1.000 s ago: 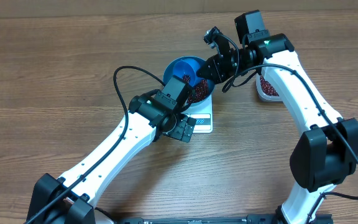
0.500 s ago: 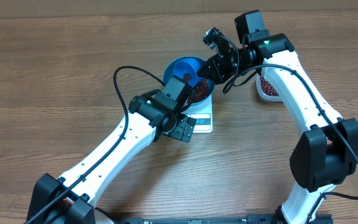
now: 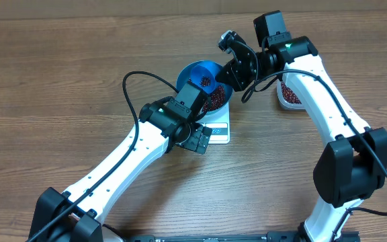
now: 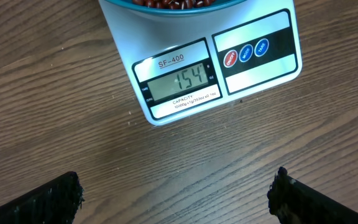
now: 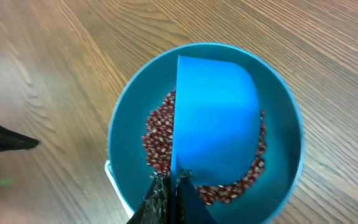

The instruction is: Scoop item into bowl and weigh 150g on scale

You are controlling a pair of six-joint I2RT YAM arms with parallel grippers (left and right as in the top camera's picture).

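Small dark red-brown beans are heaped in the round deep blue bowl, set on the white square digital scale near the middle of the wooden tabletop. A small blue plastic scoop is gripped over the bowl by the right gripper. The left gripper is held released before the scale; 154 is displayed.

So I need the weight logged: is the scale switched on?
On: the scale display shows digits, 154, in the left wrist view, with the bowl of beans standing on it.
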